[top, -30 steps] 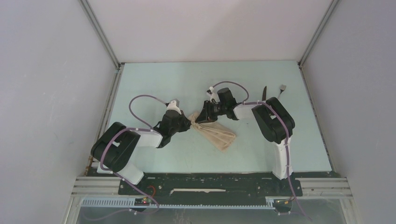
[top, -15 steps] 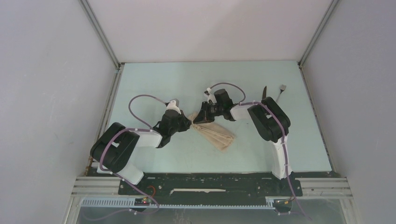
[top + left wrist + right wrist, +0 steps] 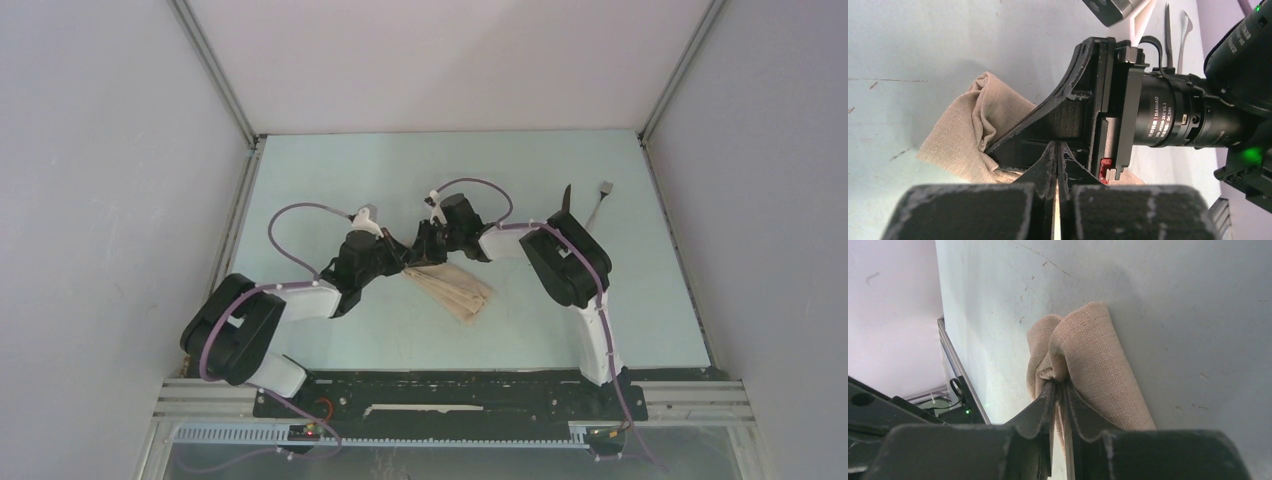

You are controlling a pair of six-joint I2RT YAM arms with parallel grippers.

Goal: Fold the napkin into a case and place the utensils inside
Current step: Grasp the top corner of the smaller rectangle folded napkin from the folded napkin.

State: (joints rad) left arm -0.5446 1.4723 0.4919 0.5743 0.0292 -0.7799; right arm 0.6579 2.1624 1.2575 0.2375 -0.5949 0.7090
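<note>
Tan napkin (image 3: 455, 290) bunched, knife (image 3: 566, 197), fork (image 3: 604, 188) — well apart

The top external view hangs high above and behind the arm bases. It looks down and forward, takes in the whole worktop (image 3: 330, 170) from near edge to far corners, and stands well off.

The left wrist view sits low behind the left fingers (image 3: 1043, 172). It faces the far right corner and is so near that the right arm (image 3: 1168, 112) fills much of it.

The right wrist view looks over the right fingers (image 3: 1040, 412) toward the left edge, also very close.

All three share the napkin (image 3: 455, 288) at mid-worktop. The top and left wrist views share the knife (image 3: 1168, 30) and fork (image 3: 1184, 30).
</note>
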